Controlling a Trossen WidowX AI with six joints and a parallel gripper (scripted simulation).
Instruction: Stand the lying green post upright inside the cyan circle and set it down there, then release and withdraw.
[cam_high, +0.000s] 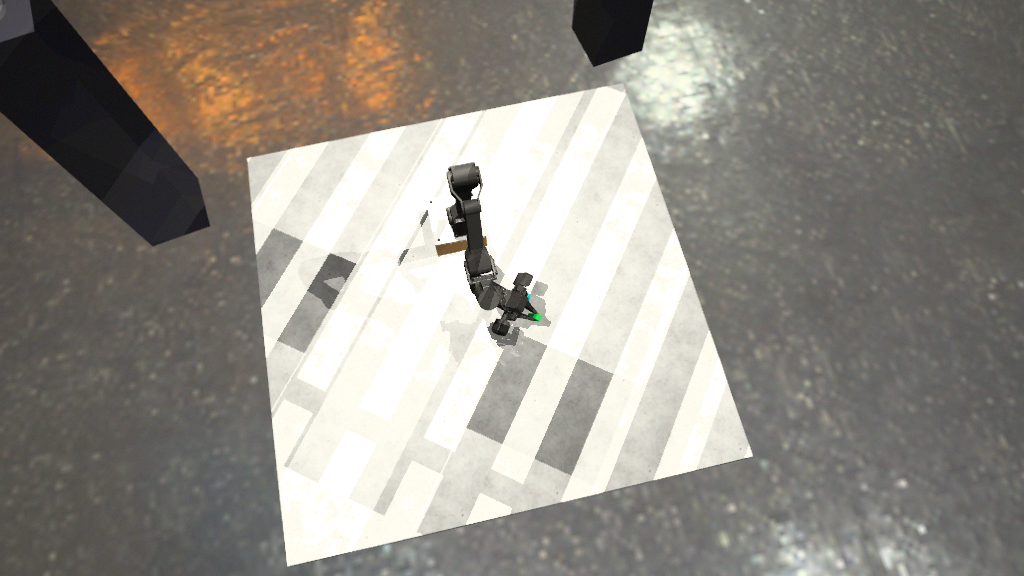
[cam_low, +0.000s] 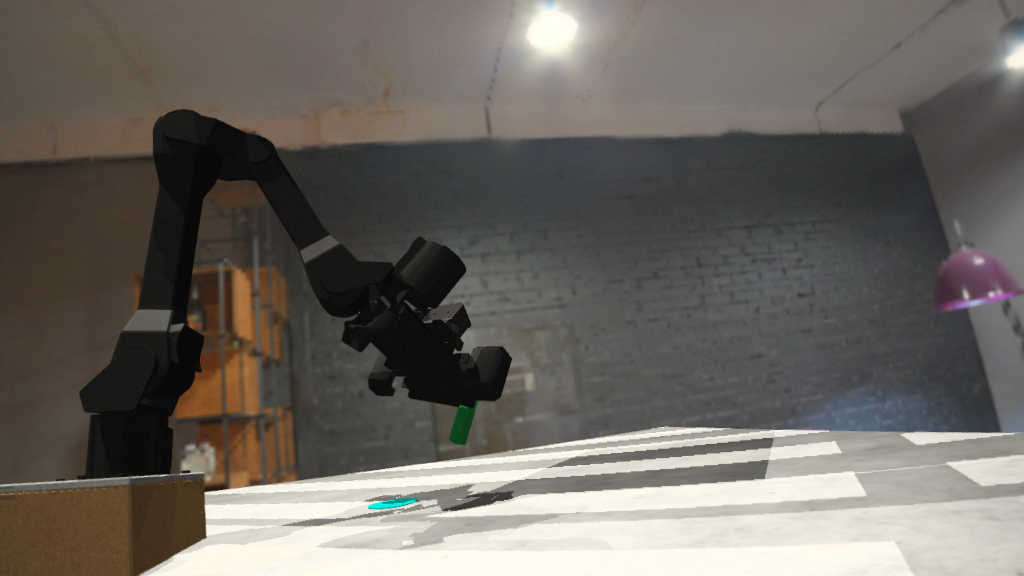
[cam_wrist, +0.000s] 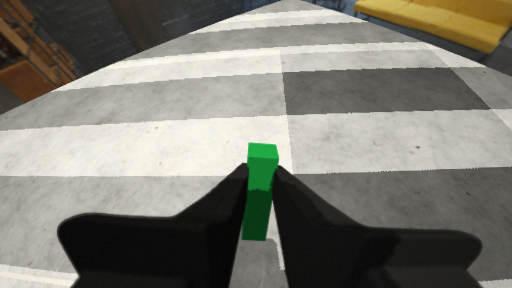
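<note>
My gripper (cam_high: 534, 315) (cam_low: 469, 404) (cam_wrist: 260, 170) is shut on the green post (cam_high: 538, 317) (cam_low: 461, 425) (cam_wrist: 258, 205) and holds it in the air above the table. In the exterior view the post is close to upright, with its lower end leaning a little toward the arm's base. The cyan circle (cam_high: 528, 295) (cam_low: 393, 503) lies flat on the table. It is lower and nearer the arm's base than the post in the exterior view, and mostly hidden under the gripper in the top view. It is not seen in the wrist view.
The arm stands on a brown box (cam_high: 451, 247) (cam_low: 64, 519) on the striped square table (cam_high: 336, 526) (cam_low: 716, 530). Dark columns (cam_high: 107, 136) (cam_high: 612, 28) stand beyond the table's edges. A yellow sofa (cam_wrist: 435, 17) shows beyond the table in the wrist view.
</note>
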